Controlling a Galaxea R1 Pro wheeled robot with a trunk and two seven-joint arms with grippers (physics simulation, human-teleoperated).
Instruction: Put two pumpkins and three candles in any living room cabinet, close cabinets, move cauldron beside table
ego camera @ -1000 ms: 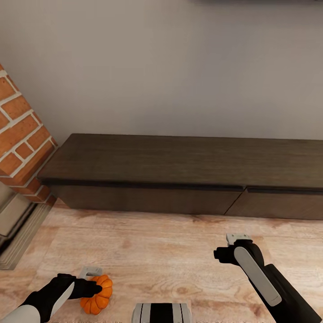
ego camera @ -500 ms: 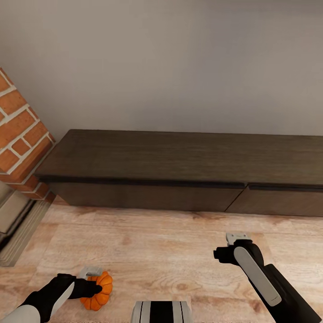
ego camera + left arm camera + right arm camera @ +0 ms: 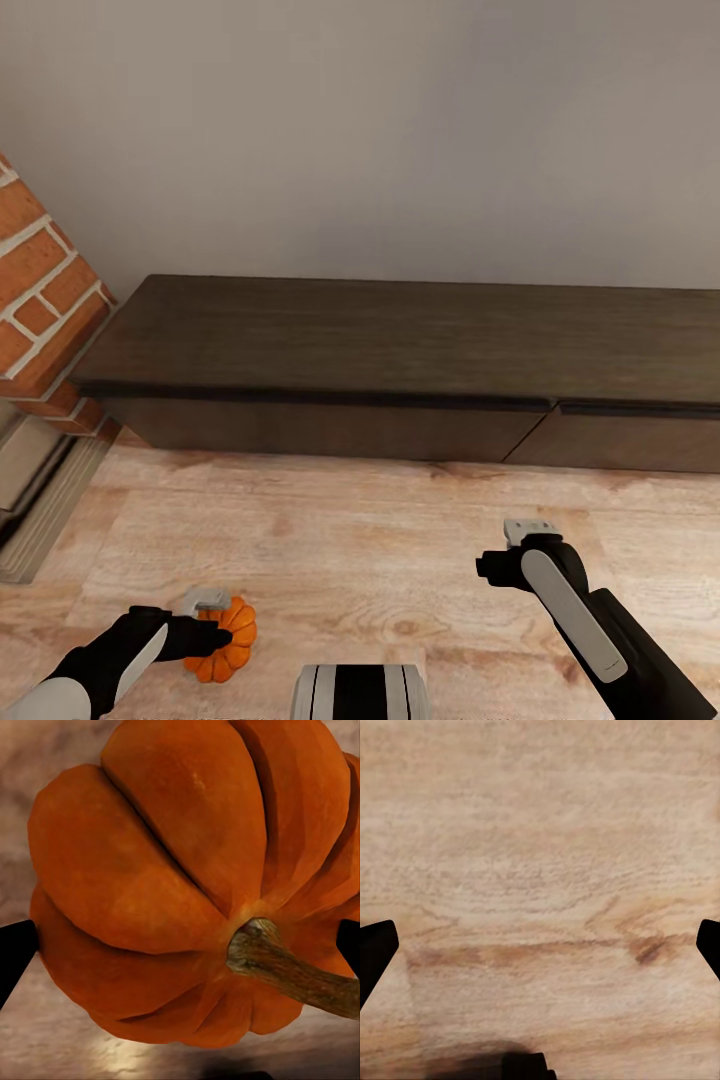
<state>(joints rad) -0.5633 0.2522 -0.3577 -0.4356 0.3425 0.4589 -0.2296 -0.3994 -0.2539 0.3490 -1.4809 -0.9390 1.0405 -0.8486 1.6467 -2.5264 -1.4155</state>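
Note:
A bright orange ribbed pumpkin (image 3: 230, 643) rests on the wooden floor at the lower left, under my left gripper (image 3: 216, 622). In the left wrist view the pumpkin (image 3: 165, 892) with its brown stem lies between the two dark fingertips (image 3: 15, 952). The cabinet (image 3: 350, 345), a long low dark brown unit, stands against the wall ahead with its drawer fronts shut. My right gripper (image 3: 531, 529) hovers open above bare floor at the lower right, with nothing between its fingers (image 3: 376, 952). No candles or cauldron are in sight.
A red brick fireplace column (image 3: 40, 300) with a stepped stone base (image 3: 40, 500) stands at the left, beside the cabinet's end. Light wood floor (image 3: 380, 530) lies between me and the cabinet. My own base (image 3: 360, 695) shows at the bottom edge.
The whole view has shifted: cabinet and brick column sit a little higher and further left, so the camera has moved. The left gripper is still over the pumpkin; the right arm keeps its pose.

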